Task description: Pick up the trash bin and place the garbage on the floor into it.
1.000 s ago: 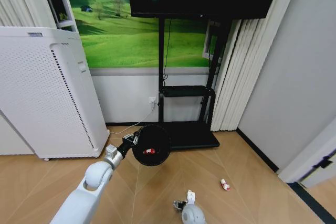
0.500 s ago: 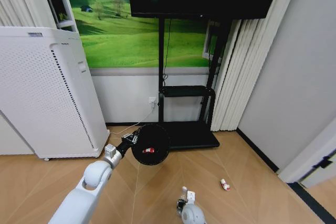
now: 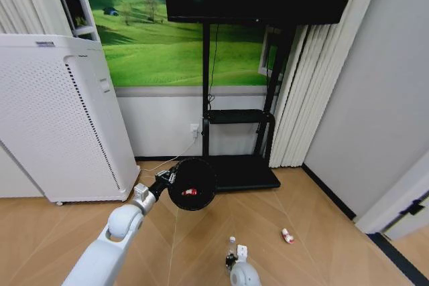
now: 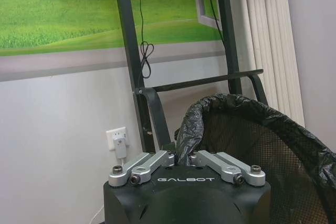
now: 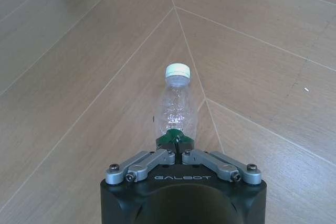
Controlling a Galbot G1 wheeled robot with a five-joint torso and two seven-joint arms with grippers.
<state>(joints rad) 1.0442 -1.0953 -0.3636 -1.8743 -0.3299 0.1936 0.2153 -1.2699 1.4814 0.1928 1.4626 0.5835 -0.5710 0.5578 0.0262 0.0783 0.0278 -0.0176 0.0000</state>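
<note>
Clear bottle [image 5: 176, 104] pinched by right end effector [image 5: 176, 142] – label hidden; left end effector [image 4: 182, 157] clamps trash bin [image 4: 262, 145] rim.

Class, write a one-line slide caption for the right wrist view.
Right tool shut on a clear bottle, still on the wooden floor.

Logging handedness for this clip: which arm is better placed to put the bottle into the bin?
Right. The right gripper is shut on the bottle, still on the floor, while the left gripper is occupied gripping the trash bin by its rim.
</note>
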